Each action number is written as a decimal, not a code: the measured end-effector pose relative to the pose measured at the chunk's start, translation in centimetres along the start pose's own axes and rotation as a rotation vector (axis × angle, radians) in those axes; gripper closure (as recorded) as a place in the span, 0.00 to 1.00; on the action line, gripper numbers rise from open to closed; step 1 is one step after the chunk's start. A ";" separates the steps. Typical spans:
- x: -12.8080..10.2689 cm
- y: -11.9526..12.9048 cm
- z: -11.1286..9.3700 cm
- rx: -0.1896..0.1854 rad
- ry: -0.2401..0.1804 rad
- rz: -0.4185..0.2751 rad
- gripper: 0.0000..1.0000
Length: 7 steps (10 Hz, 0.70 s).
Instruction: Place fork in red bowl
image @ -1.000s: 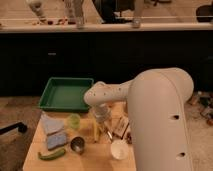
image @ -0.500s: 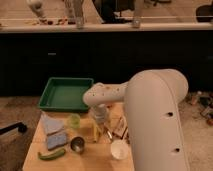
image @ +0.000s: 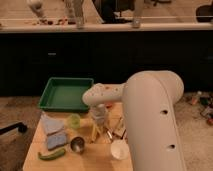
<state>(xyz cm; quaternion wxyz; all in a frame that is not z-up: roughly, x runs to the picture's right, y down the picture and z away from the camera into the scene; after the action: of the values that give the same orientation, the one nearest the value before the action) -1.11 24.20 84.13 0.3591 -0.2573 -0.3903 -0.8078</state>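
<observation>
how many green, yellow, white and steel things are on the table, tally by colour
green: 3 (tray, small cup, long vegetable)
yellow: 1 (banana)
white: 1 (round cup)
steel: 1 (metal cup)
total: 6
hand hangs just above the banana

Gripper point(image: 98, 121) low over mid-table, just above banana point(image: 94, 132). Hemmed by green cup point(image: 74, 120) at left, steel cup point(image: 77, 144) front-left, white cup point(image: 119, 149) front-right. Right side blocked by arm point(image: 150, 115). Back left taken by green tray point(image: 65, 94). Open strip of table point(image: 95, 159) between the two front cups.
</observation>
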 end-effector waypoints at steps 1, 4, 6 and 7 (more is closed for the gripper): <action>0.0 0.0 -0.1 0.001 0.000 0.000 0.47; -0.1 0.3 0.0 0.032 -0.008 -0.007 0.48; -0.3 0.9 0.3 0.059 -0.014 -0.005 0.63; -0.4 1.0 0.2 0.060 -0.014 -0.004 0.73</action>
<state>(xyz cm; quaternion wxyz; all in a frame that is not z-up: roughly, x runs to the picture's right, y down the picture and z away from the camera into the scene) -0.11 24.05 84.38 0.3622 -0.2514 -0.4176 -0.7945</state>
